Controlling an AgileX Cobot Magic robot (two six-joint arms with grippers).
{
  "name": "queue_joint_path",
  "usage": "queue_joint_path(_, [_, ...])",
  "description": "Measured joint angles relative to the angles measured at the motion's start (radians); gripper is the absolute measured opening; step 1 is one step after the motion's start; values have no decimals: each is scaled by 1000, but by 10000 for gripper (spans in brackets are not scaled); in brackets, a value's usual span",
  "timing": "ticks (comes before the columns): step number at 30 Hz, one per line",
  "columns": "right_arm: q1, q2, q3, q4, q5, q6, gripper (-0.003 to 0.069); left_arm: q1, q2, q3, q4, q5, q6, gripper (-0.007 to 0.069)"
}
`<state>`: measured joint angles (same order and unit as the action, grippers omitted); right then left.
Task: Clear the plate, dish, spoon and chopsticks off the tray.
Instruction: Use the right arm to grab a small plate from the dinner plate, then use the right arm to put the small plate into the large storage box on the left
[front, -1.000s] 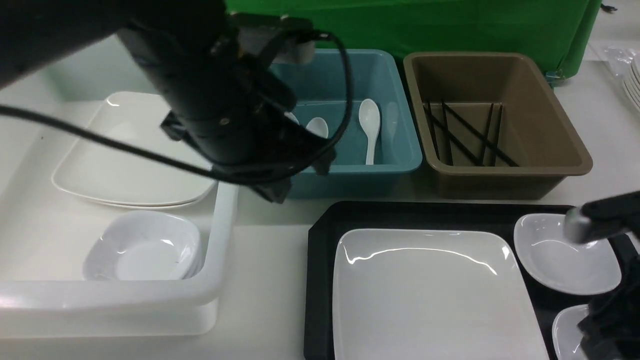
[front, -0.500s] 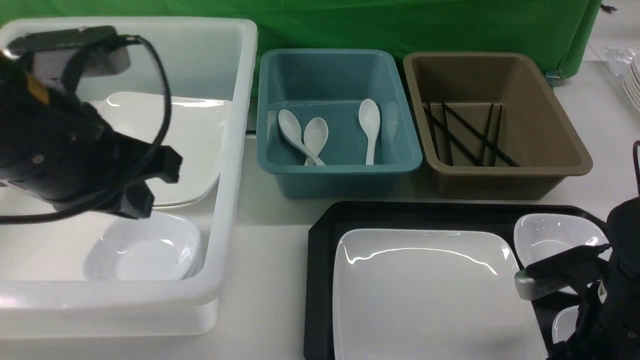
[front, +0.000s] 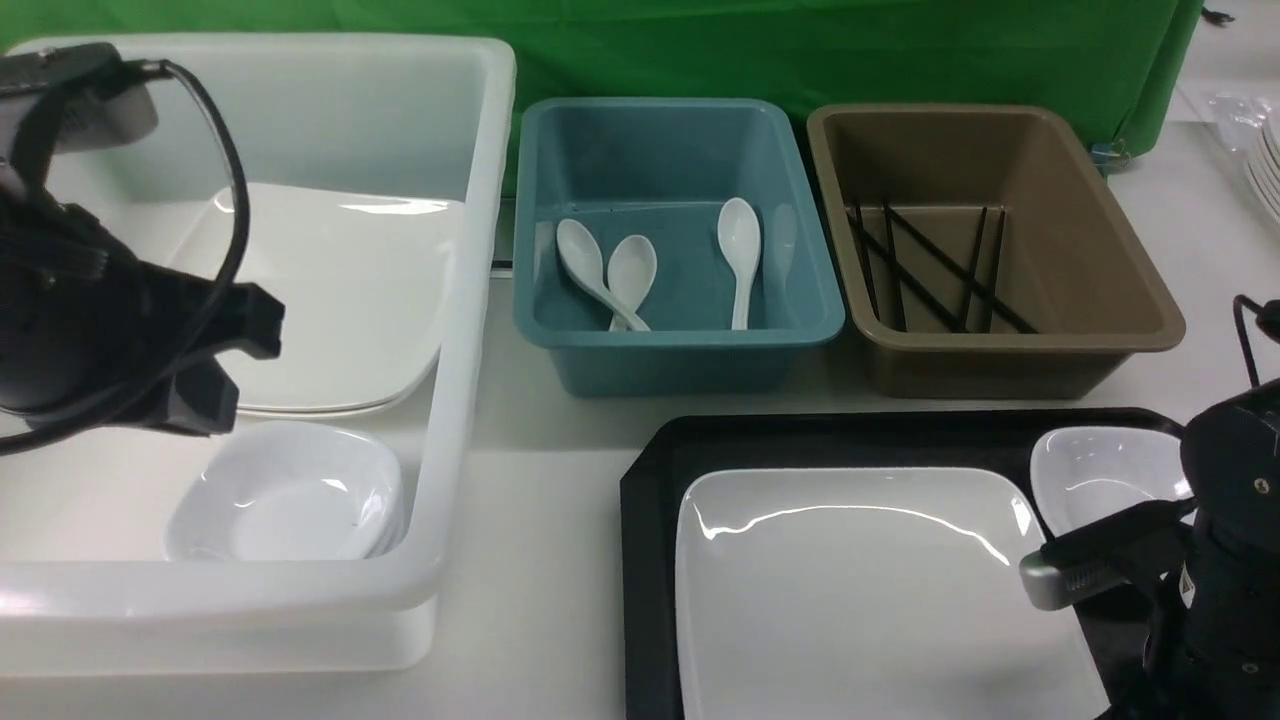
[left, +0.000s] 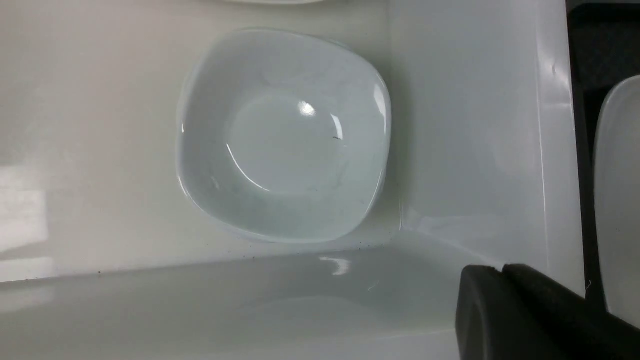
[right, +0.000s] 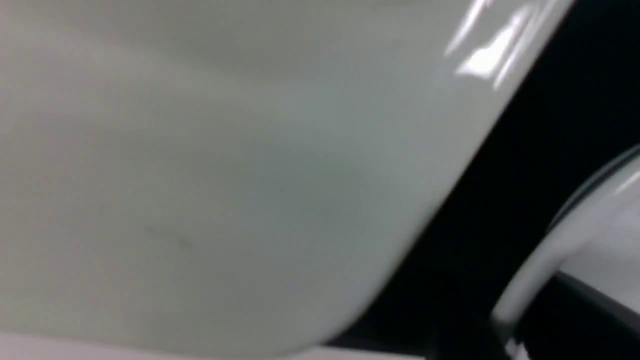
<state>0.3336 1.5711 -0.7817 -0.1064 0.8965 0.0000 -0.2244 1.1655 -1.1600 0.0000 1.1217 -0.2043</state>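
A: Near edge first. Where is the plate?

B: The plate (front: 860, 590) lies flat on the tray (front: 650, 480) and fills most of it. Both sit slightly further right and nearer than half a second ago. A small dish (front: 1100, 465) sits in the tray's far right corner, just beside the plate. A second ago another dish showed nearer; the right arm now covers that spot.

A: Right gripper?

B: The right gripper (front: 1075, 570) hangs at the plate's right edge, with its silver-tipped wrist camera over the rim. Its wrist view is blurred. Clenched or released: cannot tell. A second ago it was over the small dish.

A: Left side?

B: Largest change. The left gripper (front: 228, 368) has swung from in front of the teal tub (front: 680, 340) to above the white tub (front: 470, 300). Its jaws are shut with nothing between them. Below it a stack of dishes (front: 290, 495) sits in the tub's near corner, with stacked square plates (front: 340, 290) behind.

A: Far row?

B: The teal tub holds three spoons (front: 738, 255), unmoved. In the brown tub (front: 1010, 350), chopsticks (front: 940, 270) lie crossed on the floor. Green cloth (front: 800, 50) hangs behind.
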Motion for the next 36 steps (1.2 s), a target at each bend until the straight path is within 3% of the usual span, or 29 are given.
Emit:
queue_joint_path(4, [11,-97,-48,12,47,0,136,0,0,0,0,0,0,9])
queue_joint_path(5, [15,-149,-82,29,57,-7,79,0,0,0,0,0,-1,9])
queue_joint_path(14, [84,-215,-488,132,138,-45,67,17,0,0,96,20,-51,9])
queue_joint_path(19, [253,-70,-818,188,89,-135,67,153,-15,0,57,43,-61,9])
queue_joint_path(21, [353,31,-966,207,55,-175,67,268,-22,2,0,21,-53,11])
queue_joint_path(23, [387,76,-1036,218,37,-189,67,314,-24,8,-25,1,-47,11])
queue_joint_path(28, [557,341,-1321,245,-12,-260,67,541,-48,49,-119,-19,13,11])
queue_joint_path(36, [650,581,-1464,254,-62,-309,67,637,-110,76,-172,-26,73,11])
